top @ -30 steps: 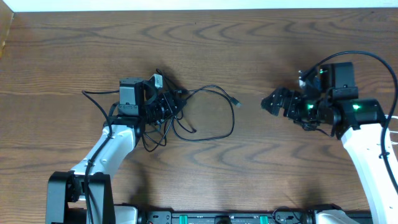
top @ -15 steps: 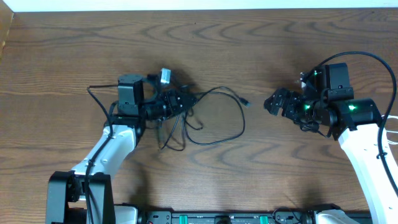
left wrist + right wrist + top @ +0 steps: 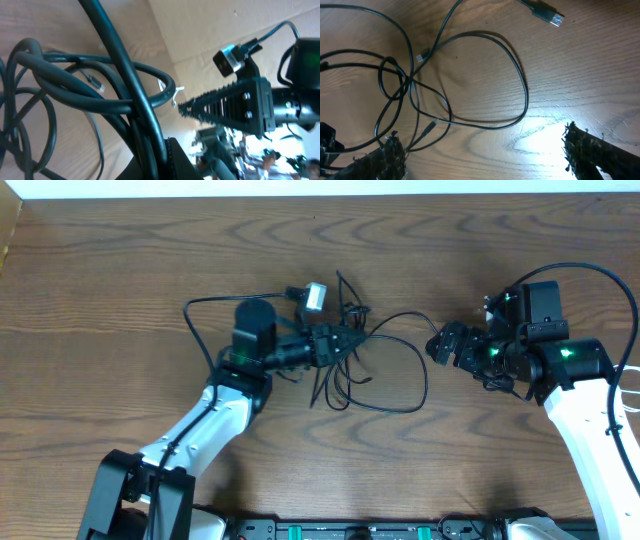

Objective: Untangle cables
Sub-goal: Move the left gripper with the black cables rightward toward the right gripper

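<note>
The left pincer [image 3: 343,341] is pressed together on a bunch of black cables [image 3: 526,95] a little right of the middle of the bench [image 3: 120,260]. From the grip the cords trail in loose, crossing loops toward the right arm. The right pincer [image 3: 437,344] stands spread wide and pinches nothing, just beside the outer edge of the largest loop. The right wrist view shows a flat, metal-tipped USB plug [image 3: 547,14] lying free on the wood, and a smaller plug end [image 3: 422,56] among the crossings. The left wrist view shows the dark cords close up, overlapping in thick curves.
</note>
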Controlling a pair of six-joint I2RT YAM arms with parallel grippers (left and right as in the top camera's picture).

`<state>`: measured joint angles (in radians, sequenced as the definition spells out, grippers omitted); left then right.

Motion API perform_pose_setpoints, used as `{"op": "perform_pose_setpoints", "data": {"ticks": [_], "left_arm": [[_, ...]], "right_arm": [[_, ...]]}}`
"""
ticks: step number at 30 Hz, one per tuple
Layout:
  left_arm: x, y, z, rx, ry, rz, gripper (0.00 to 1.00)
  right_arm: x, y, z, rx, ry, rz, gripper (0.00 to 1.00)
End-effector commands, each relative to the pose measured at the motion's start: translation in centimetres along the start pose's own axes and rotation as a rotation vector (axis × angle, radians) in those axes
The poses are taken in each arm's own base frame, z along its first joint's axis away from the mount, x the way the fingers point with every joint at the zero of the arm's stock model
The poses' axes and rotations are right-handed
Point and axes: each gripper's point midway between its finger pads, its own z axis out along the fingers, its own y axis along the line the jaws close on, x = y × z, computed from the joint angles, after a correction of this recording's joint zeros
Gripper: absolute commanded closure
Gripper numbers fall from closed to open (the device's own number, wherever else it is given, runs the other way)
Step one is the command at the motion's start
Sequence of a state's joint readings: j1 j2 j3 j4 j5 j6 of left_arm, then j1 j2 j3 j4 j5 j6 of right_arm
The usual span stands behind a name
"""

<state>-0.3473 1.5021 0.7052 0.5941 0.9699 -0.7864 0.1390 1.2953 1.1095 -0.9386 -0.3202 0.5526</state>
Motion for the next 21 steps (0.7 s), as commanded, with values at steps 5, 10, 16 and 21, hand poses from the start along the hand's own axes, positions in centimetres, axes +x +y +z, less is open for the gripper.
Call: {"op": "perform_pose_setpoints", "data": {"ticks": [5, 10, 16, 21], "left_arm": [[-4.2, -1.0, 1.3, -0.071, -0.274, -0.068, 0.92], [-4.6, -3.4, 1.8, 0.001, -0.308, -0.02, 0.91], [-4.1, -2.5, 2.0, -0.029, -0.286, -0.048, 0.91], [-5.1, -2.4, 1.2, -0.028, -0.312, -0.041, 0.91]], "right_arm": [[0.1, 0.0, 0.0, 0.005, -0.002, 0.007, 0.01], [0.0, 0.0, 0.0, 0.006, -0.002, 0.007, 0.01], [0.1, 0.0, 0.0, 0.006, -0.002, 0.007, 0.01], [0.0, 0.0, 0.0, 0.006, -0.002, 0.007, 0.01]]}}
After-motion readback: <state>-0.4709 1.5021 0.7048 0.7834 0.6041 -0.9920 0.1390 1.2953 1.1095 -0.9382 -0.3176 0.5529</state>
